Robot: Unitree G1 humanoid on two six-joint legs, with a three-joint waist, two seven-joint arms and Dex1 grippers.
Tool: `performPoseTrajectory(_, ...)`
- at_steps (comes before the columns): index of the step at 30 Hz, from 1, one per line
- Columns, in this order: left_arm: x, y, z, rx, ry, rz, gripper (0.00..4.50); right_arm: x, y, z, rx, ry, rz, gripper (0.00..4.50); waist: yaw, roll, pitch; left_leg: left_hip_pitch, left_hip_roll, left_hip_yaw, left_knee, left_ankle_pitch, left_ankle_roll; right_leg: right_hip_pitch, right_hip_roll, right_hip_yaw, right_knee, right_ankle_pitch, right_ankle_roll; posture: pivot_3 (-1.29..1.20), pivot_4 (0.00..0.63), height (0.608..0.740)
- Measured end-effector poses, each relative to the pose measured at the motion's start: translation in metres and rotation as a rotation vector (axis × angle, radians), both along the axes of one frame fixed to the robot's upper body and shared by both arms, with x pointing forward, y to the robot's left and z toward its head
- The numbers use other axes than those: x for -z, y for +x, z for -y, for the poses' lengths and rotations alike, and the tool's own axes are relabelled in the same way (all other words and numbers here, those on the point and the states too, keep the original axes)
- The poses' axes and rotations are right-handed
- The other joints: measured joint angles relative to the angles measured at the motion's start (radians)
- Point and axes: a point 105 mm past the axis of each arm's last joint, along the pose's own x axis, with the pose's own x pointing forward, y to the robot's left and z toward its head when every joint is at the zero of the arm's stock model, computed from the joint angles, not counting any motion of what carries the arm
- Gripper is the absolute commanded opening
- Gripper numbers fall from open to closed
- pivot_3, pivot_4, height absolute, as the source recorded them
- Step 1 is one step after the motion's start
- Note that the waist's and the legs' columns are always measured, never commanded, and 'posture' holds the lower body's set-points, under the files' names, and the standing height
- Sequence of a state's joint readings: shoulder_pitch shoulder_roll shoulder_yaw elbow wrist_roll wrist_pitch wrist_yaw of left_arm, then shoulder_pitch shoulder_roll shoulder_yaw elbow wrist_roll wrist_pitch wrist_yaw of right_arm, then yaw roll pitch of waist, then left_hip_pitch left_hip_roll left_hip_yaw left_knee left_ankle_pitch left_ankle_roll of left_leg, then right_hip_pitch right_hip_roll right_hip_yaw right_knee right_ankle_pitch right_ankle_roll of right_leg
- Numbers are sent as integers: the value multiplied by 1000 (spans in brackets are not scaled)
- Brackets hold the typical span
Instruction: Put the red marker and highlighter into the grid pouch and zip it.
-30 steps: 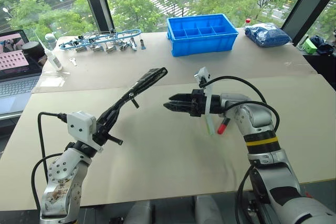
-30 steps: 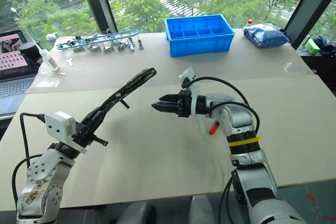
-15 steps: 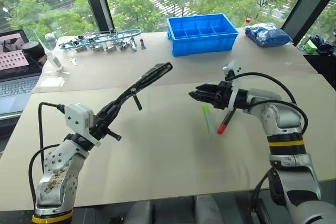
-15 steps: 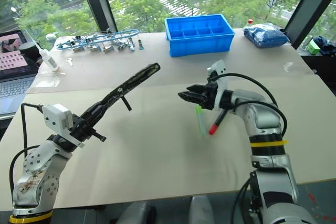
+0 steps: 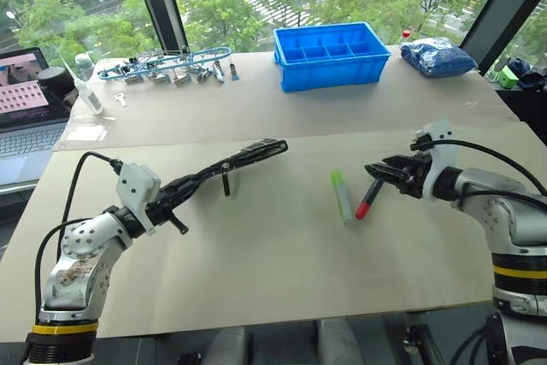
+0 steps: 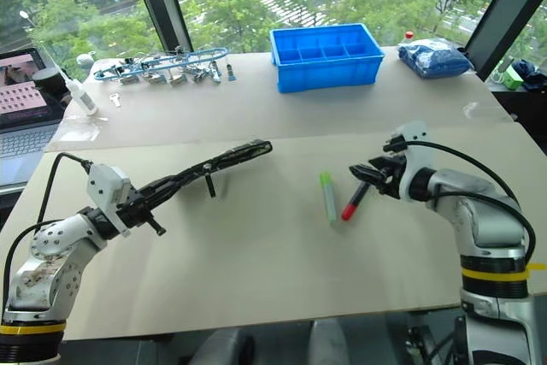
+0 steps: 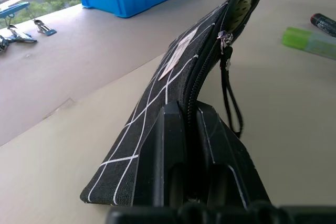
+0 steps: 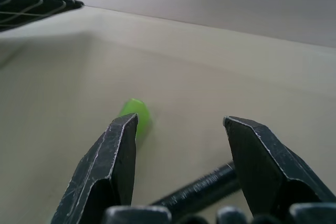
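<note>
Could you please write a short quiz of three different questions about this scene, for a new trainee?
1. True or false: the red marker is already inside the grid pouch.
2. Which gripper holds the grid pouch?
A. the left gripper
B. the right gripper
C. neither
3. Fill the gap: the highlighter lies on the ___ beside the red marker.

Key
1. False. The red marker lies on the table, near the open right gripper.
2. A. The left gripper is shut on one end of the pouch and holds it above the table.
3. table
</note>
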State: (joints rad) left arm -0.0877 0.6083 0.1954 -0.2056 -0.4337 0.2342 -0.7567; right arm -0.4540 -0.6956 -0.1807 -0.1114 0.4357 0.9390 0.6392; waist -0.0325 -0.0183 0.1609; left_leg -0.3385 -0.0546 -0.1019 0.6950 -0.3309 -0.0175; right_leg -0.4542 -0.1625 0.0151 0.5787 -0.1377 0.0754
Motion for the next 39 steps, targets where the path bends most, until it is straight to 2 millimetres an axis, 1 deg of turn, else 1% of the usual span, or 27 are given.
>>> performPoseTrajectory(4, -5, 6, 4, 21, -5, 8, 0, 8, -3, 16, 141, -45, -29, 2913, 5, 0, 0, 0, 0, 0, 0, 0, 0, 0, 0, 0, 0, 0, 0, 0, 150, 740)
performPoseTrajectory(8, -4, 8, 13, 42, -31, 6, 0, 16, -5, 13, 209, -34, -58, 2913, 6, 0, 0, 0, 0, 0, 0, 0, 0, 0, 0, 0, 0, 0, 0, 0, 150, 740)
performPoseTrajectory(11, 0, 8, 19, 57, -44, -4, 0, 20, -5, 15, 273, -21, -79, 2913, 12, 0, 0, 0, 0, 0, 0, 0, 0, 0, 0, 0, 0, 0, 0, 0, 150, 740)
performPoseTrajectory(14, 2, 9, 23, 65, -60, -10, 0, 25, -7, 12, 318, -13, -103, 2913, 15, 0, 0, 0, 0, 0, 0, 0, 0, 0, 0, 0, 0, 1, 0, 0, 150, 740)
performPoseTrajectory(18, 5, 11, 26, 63, -80, -17, 0, 26, -9, 12, 360, -34, -120, 2913, 16, 0, 0, 0, 0, 0, 0, 0, 0, 1, 0, 0, 0, 1, 0, 0, 150, 740)
performPoseTrajectory(21, 5, 12, 29, 65, -93, -14, 0, 25, -10, 9, 371, -23, -128, 2913, 15, 0, 0, 0, 0, 0, 0, 0, 0, 1, 0, 0, 0, 1, 0, 0, 150, 740)
performPoseTrajectory(24, 3, 12, 31, 70, -97, -9, 0, 29, -11, 0, 361, -9, -142, 2913, 14, 0, 0, 0, 0, 0, 0, 0, 0, 1, 0, 0, 0, 1, 0, 0, 150, 740)
performPoseTrajectory(30, 5, 13, 30, 62, -104, -12, 0, 38, -13, -26, 309, -5, -168, 2913, 14, 0, 0, 0, 0, 0, 0, 0, 0, 1, 0, 0, 0, 1, 0, 0, 150, 740)
performPoseTrajectory(32, 5, 14, 30, 61, -105, -10, 0, 42, -15, -28, 308, -14, -183, 2913, 14, 0, 0, 0, 0, 0, 0, 0, 0, 1, 0, 0, 0, 1, 0, 0, 150, 740)
performPoseTrajectory(33, 5, 13, 29, 58, -105, -7, 0, 46, -17, -27, 310, -34, -188, 2913, 16, 0, 0, 0, 0, 0, 0, 0, 0, 1, 0, 0, 0, 1, 0, 0, 150, 740)
performPoseTrajectory(35, 6, 13, 28, 51, -107, -6, 0, 47, -20, -26, 306, -77, -164, 2913, 18, 0, 0, 1, 0, 0, 0, 0, 0, 2, 0, 0, 0, 1, 0, 0, 150, 740)
performPoseTrajectory(39, 5, 13, 26, 39, -108, -3, 0, 48, -25, -29, 272, -214, -95, 2913, 18, -1, 0, 7, 0, -2, 0, -1, 2, 13, 0, -3, -1, 0, 0, 0, 150, 740)
